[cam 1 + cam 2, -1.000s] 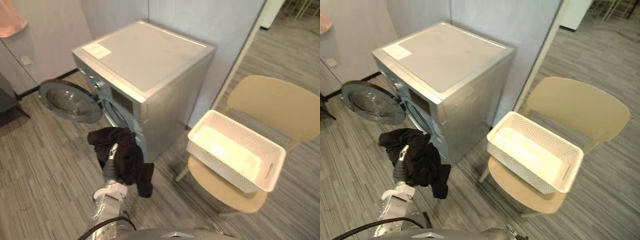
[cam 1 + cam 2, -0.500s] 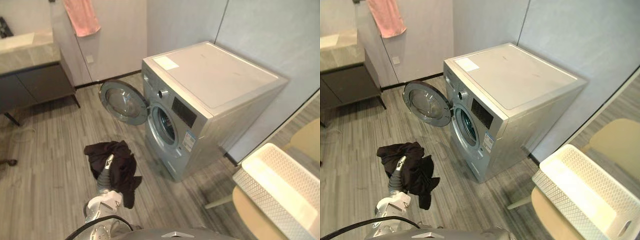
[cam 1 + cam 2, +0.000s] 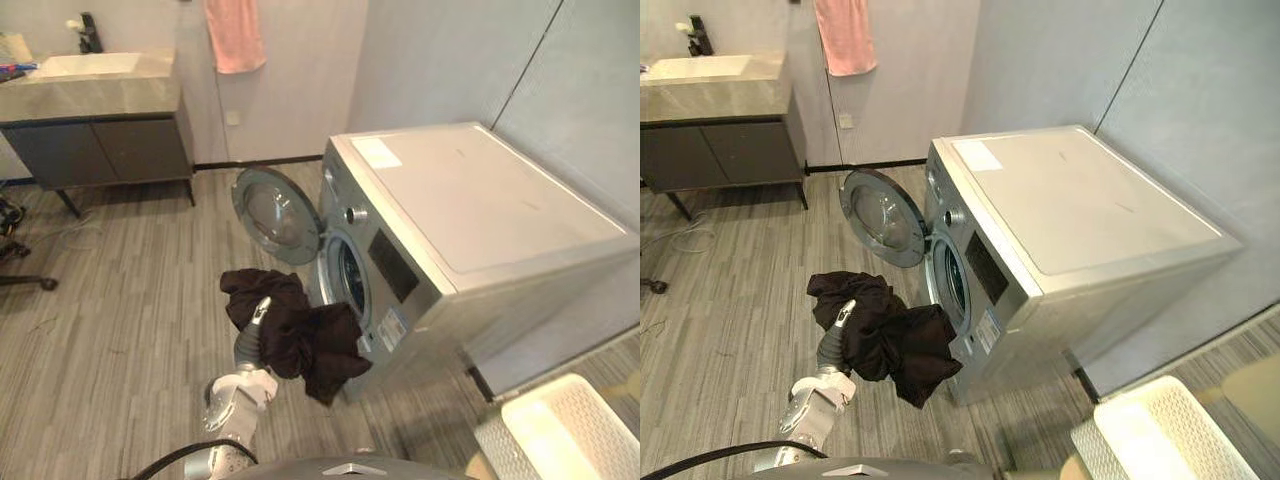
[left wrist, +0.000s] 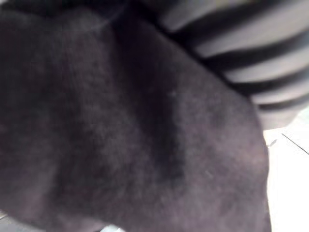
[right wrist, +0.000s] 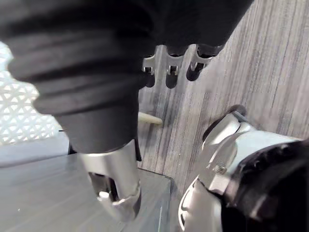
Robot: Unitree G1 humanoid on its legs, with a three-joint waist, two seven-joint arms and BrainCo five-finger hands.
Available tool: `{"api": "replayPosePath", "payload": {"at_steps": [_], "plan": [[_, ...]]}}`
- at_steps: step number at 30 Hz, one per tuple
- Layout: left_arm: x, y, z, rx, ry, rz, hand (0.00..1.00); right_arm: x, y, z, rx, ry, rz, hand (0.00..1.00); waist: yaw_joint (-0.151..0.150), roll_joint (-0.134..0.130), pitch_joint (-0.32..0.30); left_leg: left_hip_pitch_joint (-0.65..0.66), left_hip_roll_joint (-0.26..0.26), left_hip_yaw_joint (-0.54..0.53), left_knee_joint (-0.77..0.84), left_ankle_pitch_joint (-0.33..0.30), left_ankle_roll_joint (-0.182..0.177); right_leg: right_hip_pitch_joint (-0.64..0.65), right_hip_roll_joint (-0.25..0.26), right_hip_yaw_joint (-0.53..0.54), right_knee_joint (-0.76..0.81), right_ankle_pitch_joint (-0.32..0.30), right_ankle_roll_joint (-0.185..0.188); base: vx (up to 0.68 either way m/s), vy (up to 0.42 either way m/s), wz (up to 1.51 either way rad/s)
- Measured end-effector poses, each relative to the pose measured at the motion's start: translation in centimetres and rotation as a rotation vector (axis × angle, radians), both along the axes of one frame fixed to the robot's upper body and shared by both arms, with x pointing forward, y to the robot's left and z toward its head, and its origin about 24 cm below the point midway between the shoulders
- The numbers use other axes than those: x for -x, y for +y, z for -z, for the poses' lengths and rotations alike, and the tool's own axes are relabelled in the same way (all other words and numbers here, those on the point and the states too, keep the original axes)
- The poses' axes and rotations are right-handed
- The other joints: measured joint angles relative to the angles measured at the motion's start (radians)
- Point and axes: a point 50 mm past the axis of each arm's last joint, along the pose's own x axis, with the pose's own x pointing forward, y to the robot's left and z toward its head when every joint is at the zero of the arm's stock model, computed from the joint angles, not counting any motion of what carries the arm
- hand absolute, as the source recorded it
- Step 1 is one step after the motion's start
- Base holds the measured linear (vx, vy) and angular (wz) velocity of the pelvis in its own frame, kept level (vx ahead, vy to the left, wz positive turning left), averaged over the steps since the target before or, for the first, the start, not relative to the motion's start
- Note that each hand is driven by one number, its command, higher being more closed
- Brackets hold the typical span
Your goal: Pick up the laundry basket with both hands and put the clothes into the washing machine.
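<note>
A bundle of black clothes (image 3: 300, 335) hangs over my left hand (image 3: 258, 318), which is raised in front of the grey washing machine (image 3: 480, 210). The hand is buried in the cloth, and in the left wrist view the dark cloth (image 4: 125, 130) lies right against the camera. The clothes' right end is close to the drum opening (image 3: 350, 280), beside the round door (image 3: 275, 215), which stands swung open. The white lattice laundry basket (image 3: 575, 440) sits at the lower right, empty as far as it shows. My right hand (image 5: 171, 67) hangs over the floor with relaxed fingers, holding nothing.
A dark vanity cabinet with a sink (image 3: 95, 110) stands at the back left. A pink towel (image 3: 235, 35) hangs on the wall behind the washer. Striped grey flooring (image 3: 110, 300) is open to the left of the washer. A tan chair (image 3: 1252, 390) carries the basket.
The camera has swung left, so the washer's front and door face me more and the basket sits at the lower right corner. The black clothes are now nearer the drum opening.
</note>
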Motion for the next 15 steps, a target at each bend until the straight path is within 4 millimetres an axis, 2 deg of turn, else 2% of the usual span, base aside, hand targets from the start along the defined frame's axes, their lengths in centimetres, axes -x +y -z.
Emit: {"api": "replayPosePath", "payload": {"at_steps": [1, 2, 3, 4, 5, 7, 8, 9, 11, 12, 13, 14, 15], "plan": [[-0.1, -0.1, -0.1, 0.006, -0.004, -0.001, 1.0, -0.2, -0.4, -0.1, 0.014, -0.009, 0.0, 0.0, -0.004, 0.02, 0.017, -0.05, 0.022, 0.001, 0.145, -0.009, -0.002, 0.015, 0.017, -0.004, 0.003, -0.011, -0.009, 0.22, -0.059, -0.05], [0.0, -0.2, -0.1, 0.009, -0.002, -0.001, 1.0, -0.6, -1.4, -0.4, 0.045, -0.023, -0.002, 0.0, 0.0, 0.057, 0.036, -0.137, 0.063, -0.008, 0.368, 0.038, -0.023, 0.04, 0.042, -0.003, 0.019, -0.024, -0.014, 0.2, 0.003, -0.39], [0.4, 0.1, 0.1, 0.008, 0.014, -0.016, 1.0, -0.5, -1.8, -0.5, 0.055, -0.021, -0.003, 0.0, 0.012, 0.066, 0.042, -0.188, 0.084, -0.005, 0.505, 0.129, -0.027, 0.064, 0.051, 0.028, 0.034, -0.045, -0.017, 0.26, 0.037, -0.54], [0.5, 0.4, 0.2, 0.006, 0.021, -0.03, 1.0, -0.5, -1.8, -0.5, 0.056, -0.019, -0.002, 0.0, 0.016, 0.061, 0.043, -0.205, 0.088, -0.004, 0.557, 0.18, -0.024, 0.076, 0.05, 0.043, 0.03, -0.054, -0.021, 0.3, 0.074, -0.7], [0.5, 0.8, 0.2, 0.003, 0.022, -0.052, 1.0, -0.9, -1.8, -0.5, 0.06, -0.029, -0.004, 0.0, 0.028, 0.059, 0.044, -0.234, 0.099, 0.009, 0.622, 0.168, -0.014, 0.102, 0.04, 0.069, 0.021, -0.056, -0.014, 0.31, 0.079, -0.6], [0.3, 1.4, -0.1, -0.002, 0.009, -0.076, 1.0, -1.5, -1.8, -0.7, 0.062, -0.048, -0.014, 0.0, 0.037, 0.05, 0.043, -0.268, 0.125, 0.035, 0.556, 0.1, 0.025, 0.12, 0.021, 0.117, -0.001, -0.056, -0.01, 0.26, 0.109, -0.76], [0.3, 1.6, -0.1, -0.005, 0.011, -0.087, 1.0, -2.3, -1.4, -0.6, 0.053, -0.063, -0.039, 0.0, 0.043, 0.032, 0.038, -0.289, 0.14, 0.024, 0.44, 0.074, 0.052, 0.122, 0.003, 0.156, -0.023, -0.049, 0.004, 0.28, 0.199, -1.07], [0.3, 1.8, 0.0, -0.011, 0.021, -0.103, 1.0, -3.0, -1.0, -0.6, 0.046, -0.074, -0.059, 0.0, 0.056, 0.009, 0.032, -0.287, 0.154, -0.007, 0.275, 0.076, 0.058, 0.114, -0.019, 0.202, -0.039, -0.042, 0.015, 0.29, 0.225, -1.01], [0.3, 1.8, 0.0, -0.013, 0.025, -0.105, 1.0, -3.4, -0.7, -0.6, 0.04, -0.081, -0.063, 0.0, 0.061, -0.006, 0.025, -0.282, 0.168, -0.109, 0.066, 0.098, 0.055, 0.114, -0.038, 0.246, -0.059, -0.039, 0.038, 0.32, 0.345, -0.86], [0.4, 1.8, 0.1, -0.015, 0.029, -0.103, 1.0, -3.9, -0.6, -0.7, 0.043, -0.091, -0.062, 0.0, 0.067, -0.011, 0.022, -0.269, 0.19, -0.171, -0.064, 0.126, 0.049, 0.112, -0.052, 0.289, -0.06, -0.046, 0.07, 0.42, 0.566, -0.9], [0.5, 1.7, 0.3, -0.015, 0.041, -0.106, 1.0, -3.9, -0.6, -0.7, 0.05, -0.086, -0.055, 0.0, 0.067, -0.013, 0.018, -0.247, 0.196, -0.212, -0.119, 0.149, 0.044, 0.112, -0.07, 0.319, -0.06, -0.059, 0.098, 0.35, 0.561, -1.06], [0.9, 1.5, 0.8, -0.012, 0.071, -0.106, 1.0, -3.5, -0.9, -0.8, 0.061, -0.079, -0.042, 0.0, 0.069, -0.003, -0.002, -0.228, 0.192, -0.223, -0.132, 0.185, 0.024, 0.117, -0.097, 0.363, -0.066, -0.08, 0.146, 0.33, 0.66, -0.91], [1.3, 1.3, 1.1, -0.008, 0.089, -0.105, 1.0, -3.2, -1.3, -0.9, 0.073, -0.073, -0.031, 0.0, 0.07, 0.013, -0.021, -0.218, 0.187, -0.221, -0.132, 0.2, -0.006, 0.118, -0.108, 0.384, -0.071, -0.088, 0.166, 0.39, 0.796, -1.1]]}}
